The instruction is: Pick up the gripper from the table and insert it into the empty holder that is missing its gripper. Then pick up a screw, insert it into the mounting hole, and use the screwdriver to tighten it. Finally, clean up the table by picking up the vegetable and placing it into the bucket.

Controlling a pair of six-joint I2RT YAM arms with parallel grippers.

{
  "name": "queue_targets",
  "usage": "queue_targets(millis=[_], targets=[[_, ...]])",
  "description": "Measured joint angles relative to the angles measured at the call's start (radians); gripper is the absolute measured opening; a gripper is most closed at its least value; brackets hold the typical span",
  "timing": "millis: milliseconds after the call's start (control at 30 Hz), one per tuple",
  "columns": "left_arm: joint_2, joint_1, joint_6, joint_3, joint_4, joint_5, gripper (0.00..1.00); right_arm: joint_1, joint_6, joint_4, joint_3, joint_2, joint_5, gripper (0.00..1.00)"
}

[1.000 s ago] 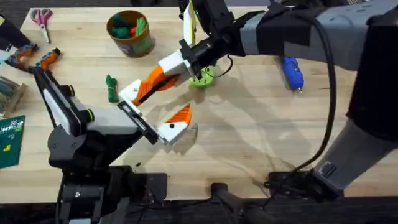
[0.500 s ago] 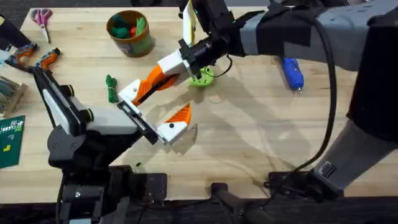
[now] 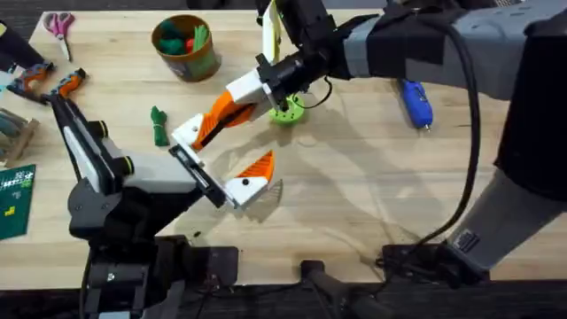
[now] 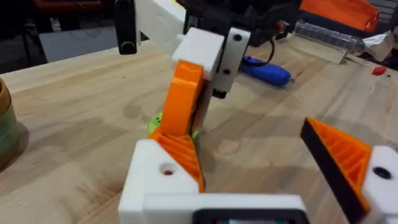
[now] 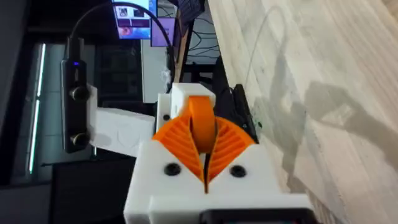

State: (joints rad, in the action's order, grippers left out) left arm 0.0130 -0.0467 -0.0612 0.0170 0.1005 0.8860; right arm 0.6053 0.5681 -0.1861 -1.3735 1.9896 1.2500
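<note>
Though partly hidden, ribbed orange wedge gripper (image 3: pixel 215 120) in holder (image 3: pixel 185 135).

The desk (image 3: pixel 354 186) was a pale wooden top. Near its far left corner lay pink-handled scissors (image 3: pixel 59 25). To their right, along the far edge, stood the bucket (image 3: pixel 184 46), holding green and red toy food. Orange-handled pliers (image 3: pixel 53 81) lay at the left edge, with a green circuit board (image 3: pixel 14 200) nearer along that edge. The vegetable (image 3: pixel 159 125) lay left of the middle, between the bucket and the near edge. A bright green ring (image 3: pixel 285 112) sat near the middle, partly hidden. The screwdriver (image 3: pixel 415 103) lay towards the far right, its metal tip pointing at the near edge.
</note>
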Motion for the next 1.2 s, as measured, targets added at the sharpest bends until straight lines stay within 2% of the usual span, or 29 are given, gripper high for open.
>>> queue_targets(millis=[533, 900, 1100, 1200], targets=[[0.0, -0.016, -0.008, 0.0, 0.0, -0.031, 0.977, 0.032, 0.036, 0.066, 0.0, -0.001, -0.057, 0.008], [0.002, -0.016, -0.027, 0.001, 0.004, 0.008, 0.977, 0.023, 0.038, -0.069, -0.006, -0.023, -0.071, 0.009], [0.002, -0.016, -0.026, 0.001, 0.004, 0.012, 0.977, 0.029, 0.03, -0.083, -0.001, -0.051, -0.123, 0.009], [0.002, -0.016, -0.026, 0.001, 0.005, 0.02, 0.977, 0.035, 0.034, -0.05, 0.044, -0.091, -0.161, 0.009]])
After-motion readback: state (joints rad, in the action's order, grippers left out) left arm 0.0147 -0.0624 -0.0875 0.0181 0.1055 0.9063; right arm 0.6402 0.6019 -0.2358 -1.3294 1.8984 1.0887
